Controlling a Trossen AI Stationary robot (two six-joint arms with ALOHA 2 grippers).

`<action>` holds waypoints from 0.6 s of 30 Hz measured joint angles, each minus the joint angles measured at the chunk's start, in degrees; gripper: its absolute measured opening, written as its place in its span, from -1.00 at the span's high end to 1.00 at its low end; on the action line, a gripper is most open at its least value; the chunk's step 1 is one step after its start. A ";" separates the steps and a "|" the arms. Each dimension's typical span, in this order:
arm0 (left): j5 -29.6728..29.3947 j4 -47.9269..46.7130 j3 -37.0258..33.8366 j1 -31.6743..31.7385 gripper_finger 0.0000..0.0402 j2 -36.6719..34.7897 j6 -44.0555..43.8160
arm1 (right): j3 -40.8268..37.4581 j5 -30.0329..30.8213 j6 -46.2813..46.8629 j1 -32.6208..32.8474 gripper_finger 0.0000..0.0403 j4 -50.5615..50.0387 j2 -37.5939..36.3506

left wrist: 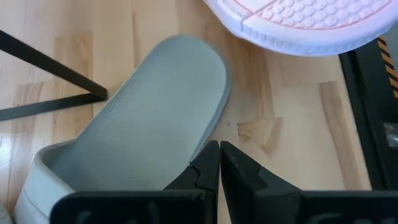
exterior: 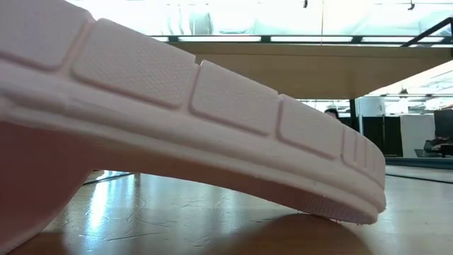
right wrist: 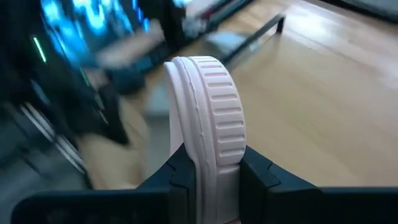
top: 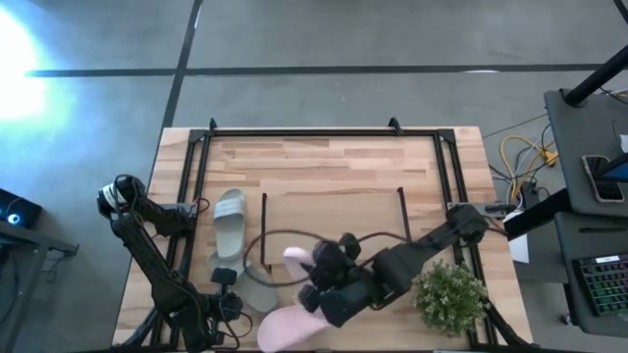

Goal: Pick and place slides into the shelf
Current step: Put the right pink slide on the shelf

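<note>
Two pink slides show from above: one clamped on edge between the fingers of the right gripper [right wrist: 211,171], the held pink slide [right wrist: 208,118] standing upright out of the jaws with its ribbed sole rim facing the wrist camera, and a second pink slide [top: 289,328] lying at the table's near edge, so close to the low camera that it fills that view. To place the held one well, I judge the wrist should turn until the sole lies level, then slide it in low under the plank of the shelf [top: 334,211], between the black end frames, letting go only once the sole rests flat. The right arm reaches in from the right side, held high over the table past the small plant [top: 449,297], its gripper near the shelf's front. The left gripper [left wrist: 219,165] is closed with nothing in it, hovering just over a grey-green slide [left wrist: 149,124] near the front left; another grey-green slide [top: 230,221] lies farther back, beside the shelf's left end.
</note>
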 joint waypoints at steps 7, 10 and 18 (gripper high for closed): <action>-1.36 1.25 2.58 -0.03 1.00 0.00 0.38 | 0.04 9.66 27.15 0.00 0.67 -1.31 -2.55; -6.67 1.33 4.92 -0.46 1.00 0.02 0.76 | -0.08 8.73 33.35 -0.28 0.67 -2.47 -2.53; -40.48 1.57 14.99 -5.46 1.00 0.02 10.49 | -1.63 14.81 46.39 -1.42 0.66 -3.55 -2.21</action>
